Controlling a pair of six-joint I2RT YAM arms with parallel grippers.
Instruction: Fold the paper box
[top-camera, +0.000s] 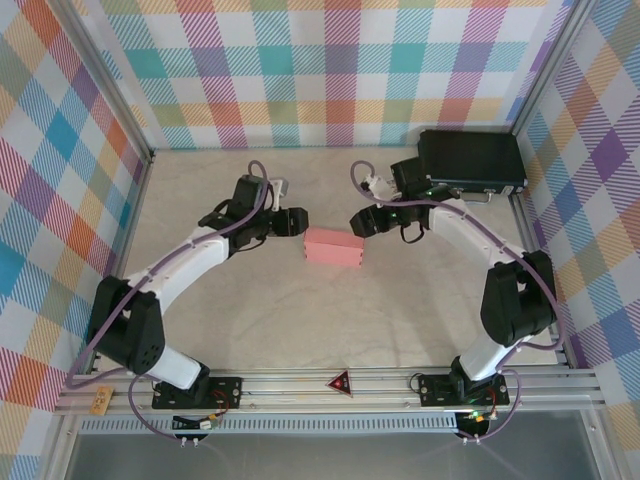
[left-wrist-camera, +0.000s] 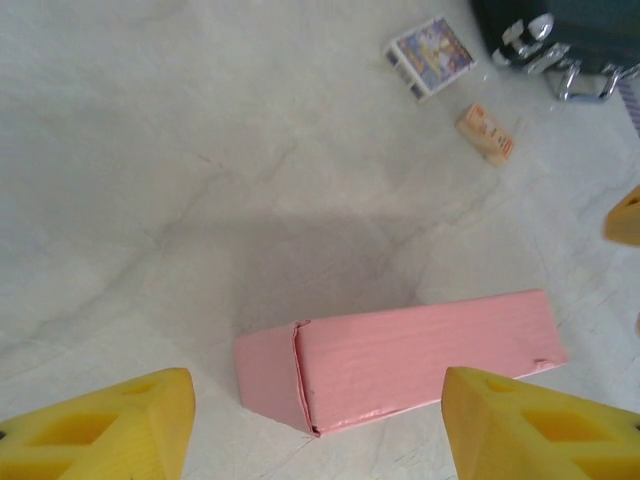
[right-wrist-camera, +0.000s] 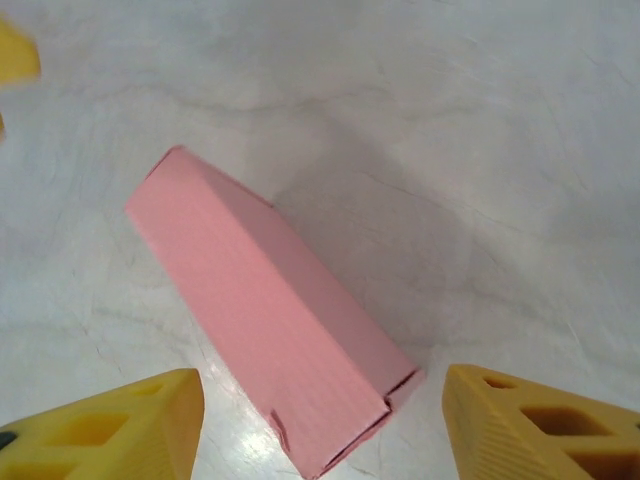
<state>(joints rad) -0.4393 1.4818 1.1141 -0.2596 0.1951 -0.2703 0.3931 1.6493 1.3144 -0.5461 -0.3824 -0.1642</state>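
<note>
The paper box (top-camera: 333, 247) is a closed salmon-pink rectangular box lying on the table's middle. In the left wrist view the paper box (left-wrist-camera: 400, 355) lies just ahead of my left gripper (left-wrist-camera: 315, 430), whose yellow fingers stand wide apart and touch nothing. In the right wrist view the paper box (right-wrist-camera: 270, 320) points its near end toward my right gripper (right-wrist-camera: 320, 430), also open and apart from it. From above, the left gripper (top-camera: 297, 221) sits just left of the box and the right gripper (top-camera: 358, 222) just to its upper right.
A black hard case (top-camera: 470, 160) stands at the back right corner. A small printed card (left-wrist-camera: 430, 55) and a small tan object (left-wrist-camera: 486, 133) lie on the table beyond the box. Metal frame rails run along the table edges.
</note>
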